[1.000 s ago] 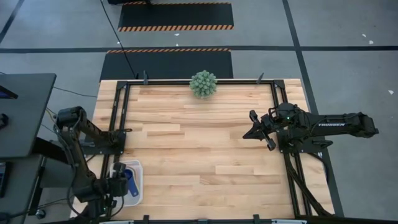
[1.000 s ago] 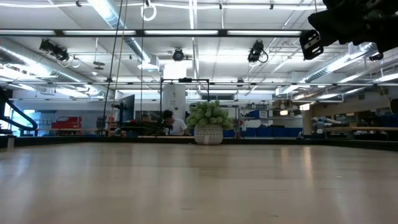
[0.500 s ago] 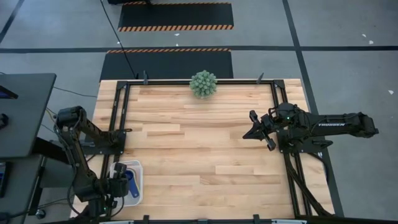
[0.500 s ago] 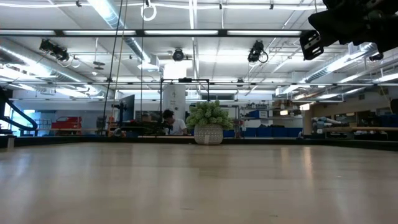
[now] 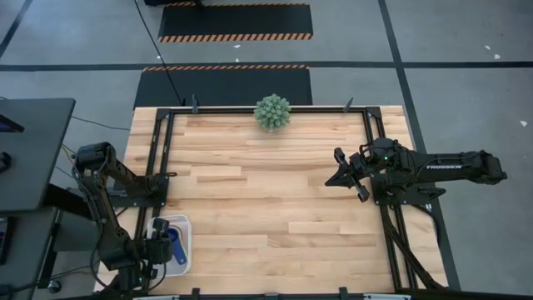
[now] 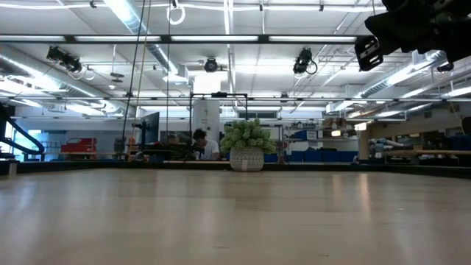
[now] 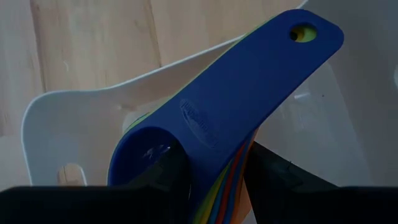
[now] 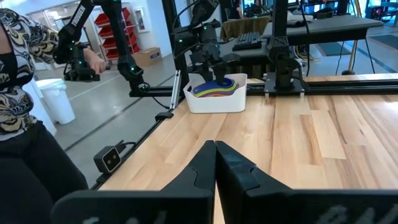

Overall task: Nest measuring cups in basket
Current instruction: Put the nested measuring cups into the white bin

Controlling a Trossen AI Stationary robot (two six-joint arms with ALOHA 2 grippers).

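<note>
The white basket (image 5: 185, 223) stands at the table's near left corner. In it lies a nested stack of measuring cups (image 8: 214, 88), the dark blue one (image 7: 205, 118) on top and coloured rims under it. The blue handle's holed end (image 7: 308, 34) points away from the fingers. My left gripper (image 5: 160, 247) reaches down into the basket and grips the stack. My right gripper (image 5: 330, 181) hangs shut and level above the table's right half, holding nothing; its own fingers (image 8: 215, 155) meet in the right wrist view. My left gripper pinches the cup stack between its two fingers (image 7: 168, 177), where the blue cup's bowl meets its handle (image 7: 214, 168). The fingers come steeply from above and lie across the handles. The stack sits inside the basket; the wall hides whether it rests on the bottom.
A spiky green plant (image 5: 272, 112) in a pot stands at the table's far edge, middle. Black frame rails (image 5: 158, 150) run along the left and right sides. A person (image 8: 18, 93) stands beyond the table's near side. Bare wood (image 5: 266, 200) lies between the arms.
</note>
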